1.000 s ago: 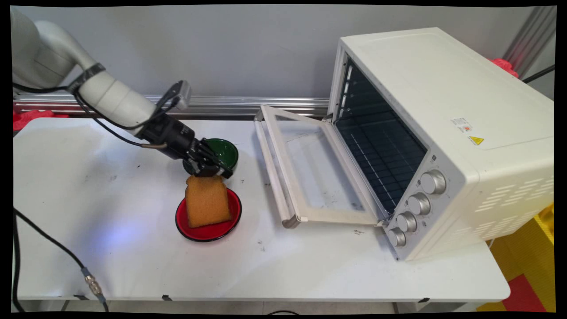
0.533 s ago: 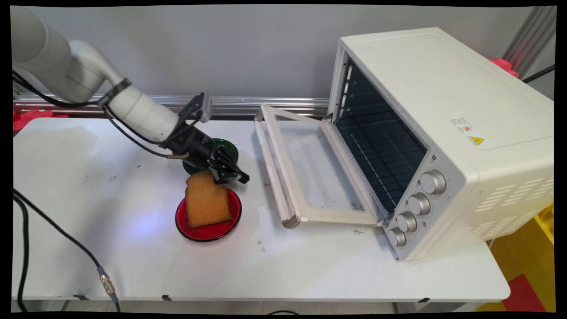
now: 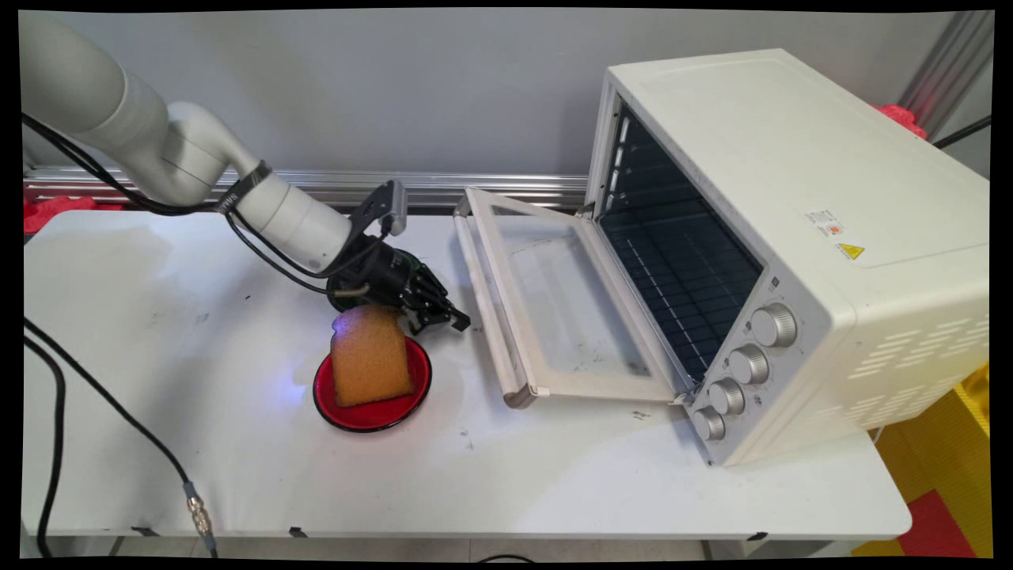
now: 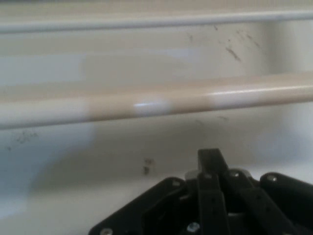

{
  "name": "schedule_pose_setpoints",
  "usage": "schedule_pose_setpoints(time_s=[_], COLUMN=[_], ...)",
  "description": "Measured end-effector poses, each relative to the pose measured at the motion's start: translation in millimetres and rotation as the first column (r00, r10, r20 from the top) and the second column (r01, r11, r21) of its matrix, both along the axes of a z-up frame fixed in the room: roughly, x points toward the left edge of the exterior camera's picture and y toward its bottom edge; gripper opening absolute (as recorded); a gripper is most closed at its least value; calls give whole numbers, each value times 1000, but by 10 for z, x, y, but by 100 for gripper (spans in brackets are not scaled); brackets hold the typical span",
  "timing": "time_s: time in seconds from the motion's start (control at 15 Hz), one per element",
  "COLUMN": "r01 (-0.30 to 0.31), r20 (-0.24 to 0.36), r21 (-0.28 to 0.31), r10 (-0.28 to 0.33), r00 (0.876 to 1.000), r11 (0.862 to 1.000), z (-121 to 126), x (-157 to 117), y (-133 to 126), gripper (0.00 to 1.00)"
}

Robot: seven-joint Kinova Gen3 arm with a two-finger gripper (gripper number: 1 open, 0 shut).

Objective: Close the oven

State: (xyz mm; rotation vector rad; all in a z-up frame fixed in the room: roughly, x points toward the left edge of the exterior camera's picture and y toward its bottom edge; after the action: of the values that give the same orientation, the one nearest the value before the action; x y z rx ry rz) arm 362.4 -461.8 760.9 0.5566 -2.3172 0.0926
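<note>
table [image 3: 237, 475] white, carries all | oven [image 3: 791, 237] right, door [image 3: 554, 317] dropped open, its handle bar [image 4: 156, 103] just ahead of end effector | red plate [image 3: 372, 416] bears leaning toast slice [image 3: 370, 366], likely light, soft; grip its edges | end effector [image 3: 447, 317] low beside toast, fingers together, holding nothing

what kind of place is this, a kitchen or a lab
Most likely a robotics lab set up as a mock kitchen: a robot arm with loose cables works at a bare white table holding a toaster oven, door open, and a slice of toast on a red plate.
</note>
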Motion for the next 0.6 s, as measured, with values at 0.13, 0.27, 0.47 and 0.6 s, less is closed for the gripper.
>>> schedule_pose_setpoints(time_s=[0.13, 0.27, 0.47, 0.6], r01=[1, 2, 3, 3], r20=[-5, -10, -16, -22], r21=[-10, -16, -24, -31], r10=[-1, -2, -3, -4], r00=[1000, 1000, 1000, 1000], r11=[1000, 1000, 1000, 1000], z=[-46, -71, -97, -118], x=[-45, -75, -109, -137], y=[-27, -44, -64, -84], gripper=[0, 0, 0, 0])
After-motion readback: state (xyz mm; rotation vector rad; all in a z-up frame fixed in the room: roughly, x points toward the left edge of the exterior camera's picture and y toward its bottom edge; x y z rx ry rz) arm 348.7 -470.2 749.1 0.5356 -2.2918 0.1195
